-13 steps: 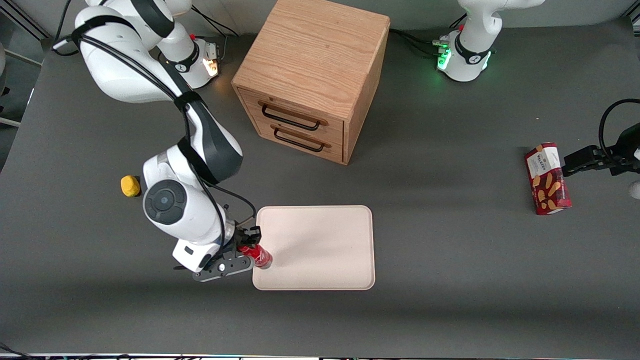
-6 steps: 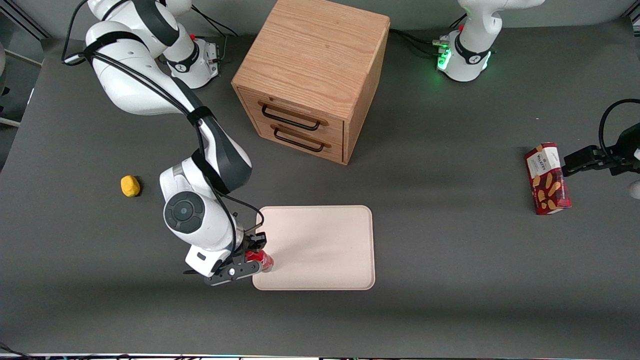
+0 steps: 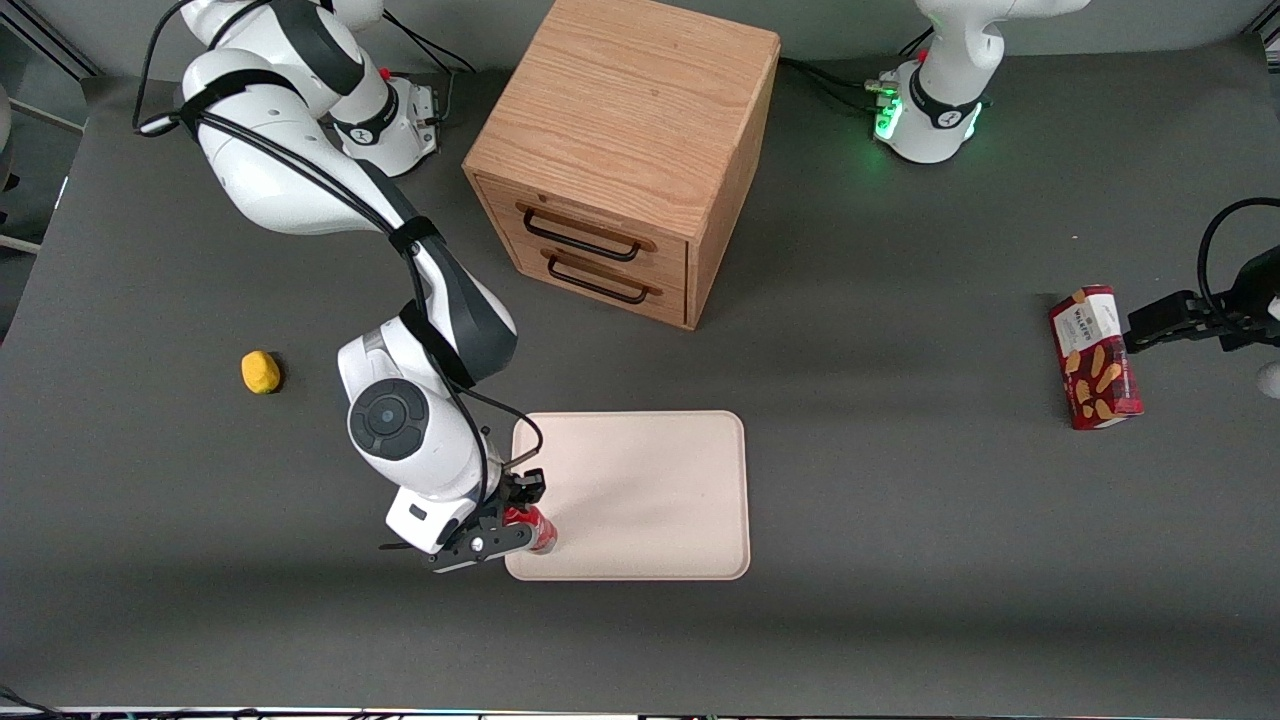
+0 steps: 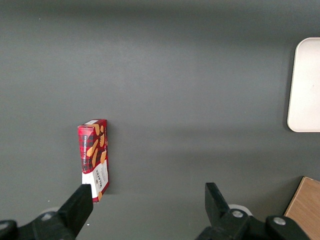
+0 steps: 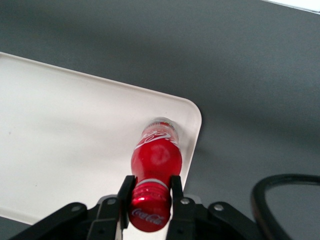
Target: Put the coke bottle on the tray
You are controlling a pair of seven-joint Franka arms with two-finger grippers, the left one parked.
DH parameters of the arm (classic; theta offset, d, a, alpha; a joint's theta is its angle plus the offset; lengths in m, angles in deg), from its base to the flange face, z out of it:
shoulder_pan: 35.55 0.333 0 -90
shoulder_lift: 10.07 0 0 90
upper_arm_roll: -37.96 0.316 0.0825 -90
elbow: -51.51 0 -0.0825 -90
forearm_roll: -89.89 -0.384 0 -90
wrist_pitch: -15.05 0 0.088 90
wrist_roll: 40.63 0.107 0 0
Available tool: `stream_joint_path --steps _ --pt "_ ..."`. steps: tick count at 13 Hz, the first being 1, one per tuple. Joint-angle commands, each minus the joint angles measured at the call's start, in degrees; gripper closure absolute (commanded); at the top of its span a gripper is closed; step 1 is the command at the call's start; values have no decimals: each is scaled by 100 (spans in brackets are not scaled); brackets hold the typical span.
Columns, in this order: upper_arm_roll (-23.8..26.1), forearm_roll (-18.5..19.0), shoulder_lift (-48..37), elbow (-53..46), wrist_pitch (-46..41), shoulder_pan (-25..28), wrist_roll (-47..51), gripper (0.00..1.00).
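The coke bottle (image 3: 537, 528) is a small red bottle with white script and a red cap. My right gripper (image 3: 518, 516) is shut on its neck and holds it upright over the tray's corner nearest the working arm and the front camera. In the right wrist view the fingers (image 5: 126, 189) clamp the bottle (image 5: 155, 157) just under the cap, and its base hangs over the tray (image 5: 75, 145) close to the rounded corner. The pale beige tray (image 3: 650, 490) lies flat on the grey table.
A wooden two-drawer cabinet (image 3: 625, 150) stands farther from the front camera than the tray. A yellow lump (image 3: 261, 371) lies toward the working arm's end. A red snack box (image 3: 1095, 357) lies toward the parked arm's end and also shows in the left wrist view (image 4: 94, 157).
My right gripper has carried the bottle a little further over the tray's corner and slightly nearer the front camera. The arm's elbow and wrist moved the same way.
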Motion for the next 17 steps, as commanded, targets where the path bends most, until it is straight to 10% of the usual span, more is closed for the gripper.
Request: stream_joint_path --steps 1,8,12,17 --pt "47 171 -14 -40 51 -19 197 9" --pt "12 92 -960 668 50 -465 223 0" --pt "-996 -1398 -2682 2364 -10 -740 83 0" --pt "-1999 -1796 -4177 3605 -555 -748 -971 0"
